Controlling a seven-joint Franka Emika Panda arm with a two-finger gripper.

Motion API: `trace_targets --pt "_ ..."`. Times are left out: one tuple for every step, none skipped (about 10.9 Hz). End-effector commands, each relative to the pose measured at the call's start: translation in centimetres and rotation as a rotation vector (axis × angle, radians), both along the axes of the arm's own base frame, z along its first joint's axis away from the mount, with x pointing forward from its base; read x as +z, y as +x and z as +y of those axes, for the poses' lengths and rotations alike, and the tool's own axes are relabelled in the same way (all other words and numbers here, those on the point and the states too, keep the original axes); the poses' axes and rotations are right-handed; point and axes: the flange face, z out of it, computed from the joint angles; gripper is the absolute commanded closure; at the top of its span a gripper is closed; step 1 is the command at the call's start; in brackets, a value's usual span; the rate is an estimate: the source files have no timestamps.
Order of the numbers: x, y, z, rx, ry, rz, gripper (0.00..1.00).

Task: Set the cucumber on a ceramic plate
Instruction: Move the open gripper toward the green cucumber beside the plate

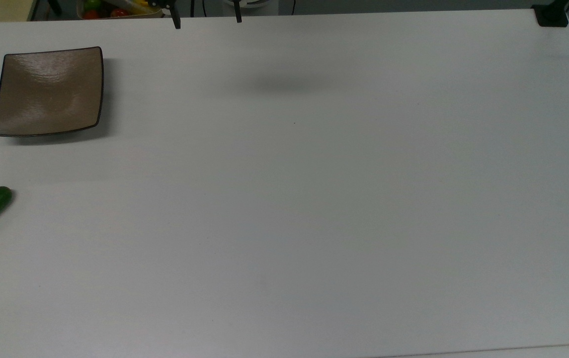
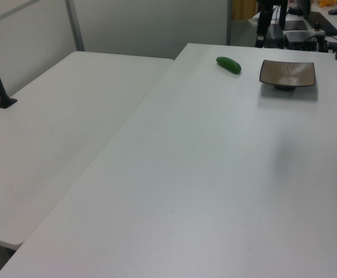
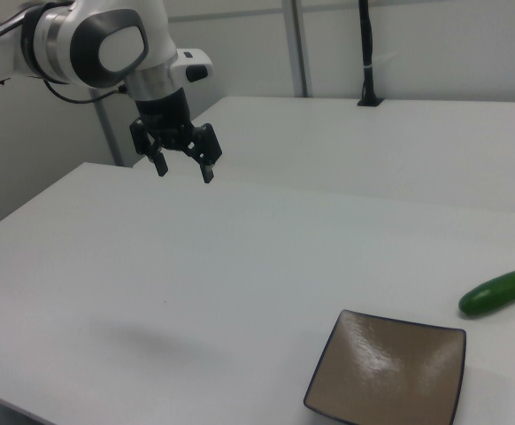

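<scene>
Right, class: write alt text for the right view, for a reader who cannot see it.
A white robot arm holds its open black gripper in the air above a bare stretch of a white table. Near the table's front edge sits an empty square brown ceramic plate, and a dark green cucumber lies on the table just beyond it, apart from it.

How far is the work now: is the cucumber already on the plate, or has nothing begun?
Nothing is done yet. The cucumber lies on the white table, beside the ceramic plate and apart from it. The plate holds nothing. The gripper hangs open and empty above the table, far from both. Reaching, grasping, carrying and placing all remain.
</scene>
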Motion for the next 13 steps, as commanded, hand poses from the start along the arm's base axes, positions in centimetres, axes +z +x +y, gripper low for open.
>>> trace_targets --pt "-0.6 0.1 -0.2 -0.004 0.008 0.002 0.00" --pt "-0.8 0.2 -0.2 -0.036 0.011 0.005 0.00" --pt "-1.0 0.3 -0.2 -0.071 0.012 0.012 0.00" --pt "-0.9 0.3 -0.8 -0.118 0.016 0.011 0.00" --pt "-0.9 0.4 -1.4 -0.183 0.019 0.007 0.00" --pt "-1.0 0.6 -2.1 -0.234 0.012 0.006 0.00" --pt "-1.1 1.0 -3.4 -0.256 -0.015 0.004 0.00" --pt "-1.4 1.4 -4.9 -0.280 -0.019 -0.006 0.00" --pt "-1.5 2.3 -6.4 -0.307 -0.015 -0.054 0.00" --pt "-2.0 3.2 -8.4 -0.331 -0.040 -0.095 0.00" --pt "-2.8 4.2 -9.8 -0.354 -0.059 -0.134 0.00" --pt "-3.2 4.9 -11.5 -0.392 -0.062 -0.183 0.00" --pt "-3.0 5.6 -14.1 -0.442 -0.073 -0.247 0.00"
